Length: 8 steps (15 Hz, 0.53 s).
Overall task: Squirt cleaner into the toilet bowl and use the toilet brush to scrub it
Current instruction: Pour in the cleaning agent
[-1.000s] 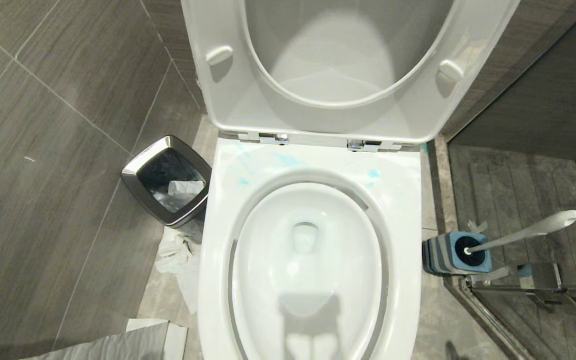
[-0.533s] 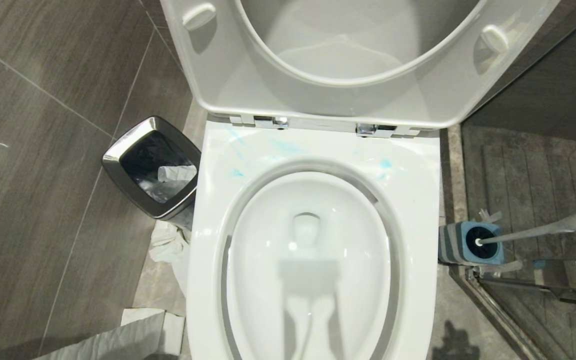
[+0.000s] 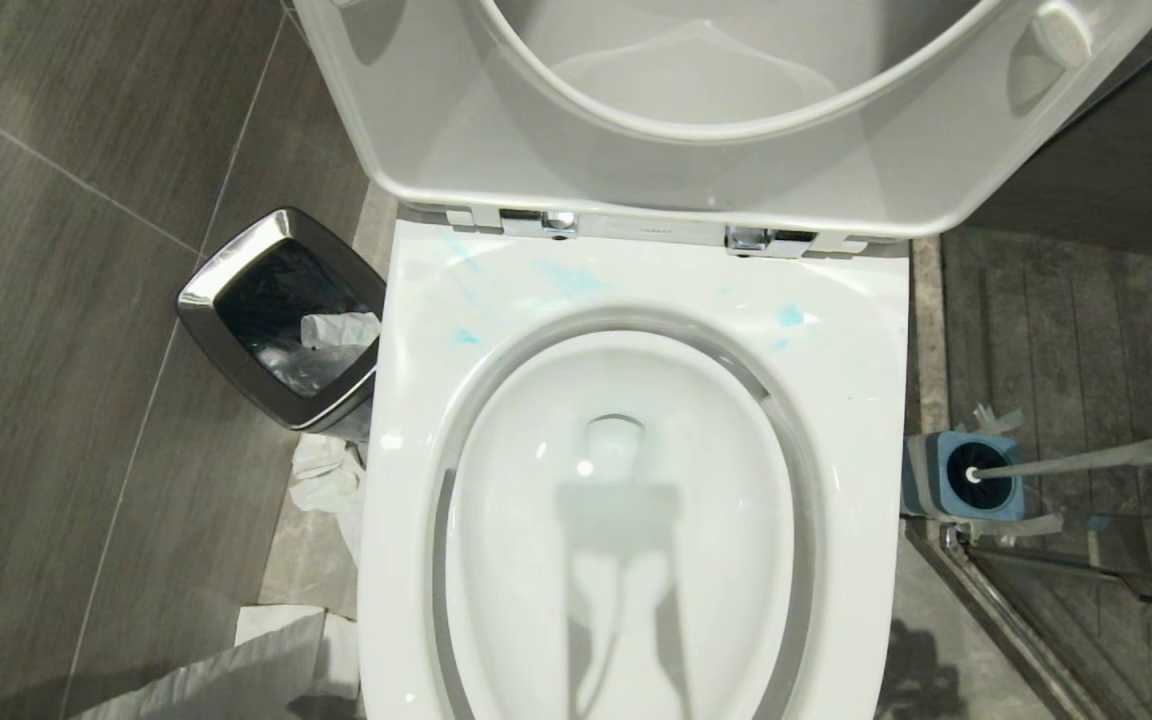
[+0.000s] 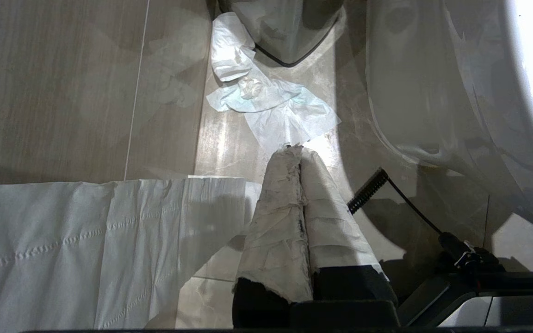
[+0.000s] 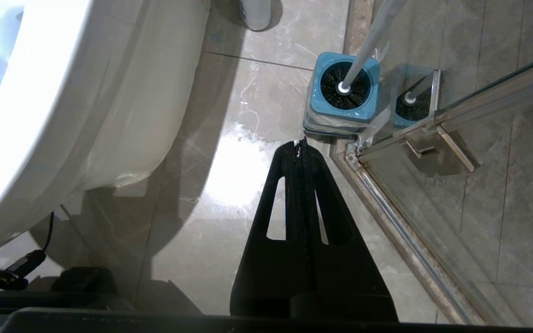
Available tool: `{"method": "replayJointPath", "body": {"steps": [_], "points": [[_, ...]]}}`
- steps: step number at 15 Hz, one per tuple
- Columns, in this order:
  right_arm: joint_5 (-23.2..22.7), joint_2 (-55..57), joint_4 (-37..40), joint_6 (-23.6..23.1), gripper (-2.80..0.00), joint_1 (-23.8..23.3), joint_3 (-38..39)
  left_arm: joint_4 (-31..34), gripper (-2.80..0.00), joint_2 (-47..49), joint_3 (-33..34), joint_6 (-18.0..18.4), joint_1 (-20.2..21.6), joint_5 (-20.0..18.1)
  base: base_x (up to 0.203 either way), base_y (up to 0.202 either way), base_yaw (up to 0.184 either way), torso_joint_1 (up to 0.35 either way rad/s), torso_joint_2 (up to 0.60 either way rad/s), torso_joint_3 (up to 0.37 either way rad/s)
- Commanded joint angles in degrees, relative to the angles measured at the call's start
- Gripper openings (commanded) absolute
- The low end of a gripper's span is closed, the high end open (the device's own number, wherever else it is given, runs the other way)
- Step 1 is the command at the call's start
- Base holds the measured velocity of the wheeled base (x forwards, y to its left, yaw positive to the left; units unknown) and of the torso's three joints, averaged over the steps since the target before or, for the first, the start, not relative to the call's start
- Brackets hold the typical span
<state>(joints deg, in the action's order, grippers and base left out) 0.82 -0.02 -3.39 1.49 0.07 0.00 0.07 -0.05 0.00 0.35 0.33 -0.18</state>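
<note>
Flanking the toilet bowl [image 3: 636, 520]: bin [image 3: 281, 315], toilet brush [image 3: 1086, 462] in holder [image 3: 966, 488]; both claws closed, empty.

**Mostly white and grey, with bits of blue**

The toilet bowl [image 3: 866, 400] was glossy white, with pale turquoise cleaner [image 3: 568, 278] smeared on its back rim. The toilet brush [image 5: 373, 41] had a whitish handle and black bristles, sitting in a blue holder [image 5: 344, 92]. The bin [image 3: 281, 315] had a shiny steel rim and dark inside. Wall tiles [image 3: 66, 400] were streaky dark grey. The right gripper [image 5: 300, 144] was plain black, the left gripper [image 4: 296, 150] wrapped in off-white tape.
</note>
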Motion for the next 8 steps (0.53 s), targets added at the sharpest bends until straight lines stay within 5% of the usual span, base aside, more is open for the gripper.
{"method": "replayJointPath", "body": {"steps": [1,8], "points": [[0.02,0.02,-0.04,0.01,-2.8,0.01,1.41,0.01,-2.8,0.05,0.09,-0.05,0.02,0.01,0.0,0.0,0.0,0.0,0.0,0.0],[0.06,-0.01,-0.04,0.01,-2.8,0.01,1.41,0.01,-2.8,0.05,0.09,0.0,0.02,0.01,0.0,0.0,0.0,0.0,0.0,0.0]]}}
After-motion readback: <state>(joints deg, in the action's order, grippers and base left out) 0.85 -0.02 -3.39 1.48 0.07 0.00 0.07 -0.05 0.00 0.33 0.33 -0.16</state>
